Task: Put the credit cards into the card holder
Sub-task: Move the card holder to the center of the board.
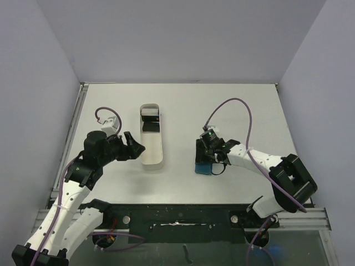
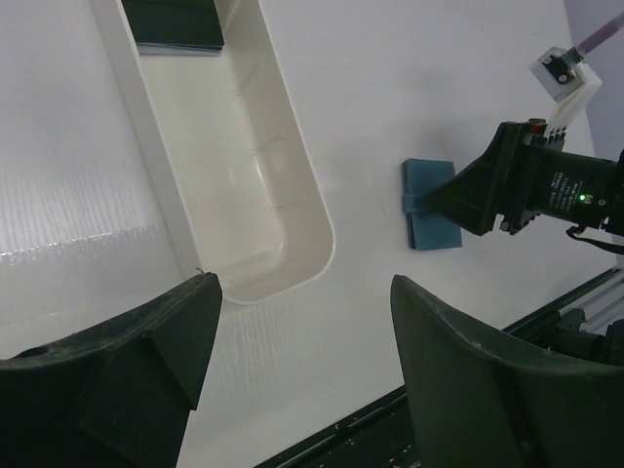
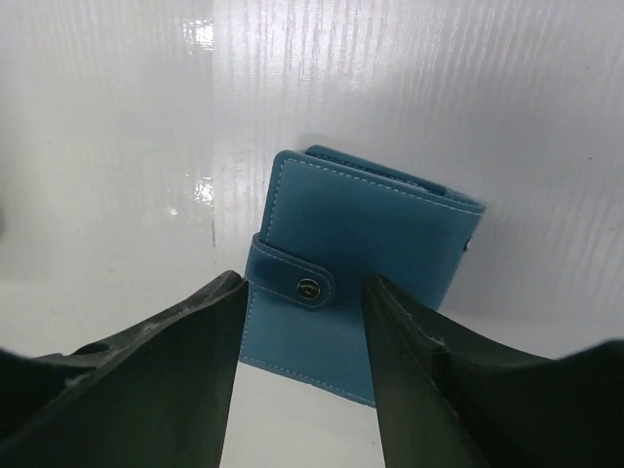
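The card holder (image 3: 375,244) lies closed on the surface (image 1: 233,105), right of centre, with its strap (image 3: 292,278) snapped shut. The right end effector (image 3: 304,292) is directly over it, half open, one finger on each side of the strap. I cannot tell whether either finger is touching the leather. From above, the card holder (image 1: 201,168) shows at the near side of that end effector, so the right arm is much the nearer to it.

The credit cards (image 1: 151,124) are stacked at the far end of the white tray (image 1: 161,149), whose long axis runs near to far. The rest of the tray looks bare. The left end effector (image 2: 302,312) hangs wide open and holding nothing beside the tray's near left corner. The cards lie farther along the tray from it, and the left arm is the nearer to them.
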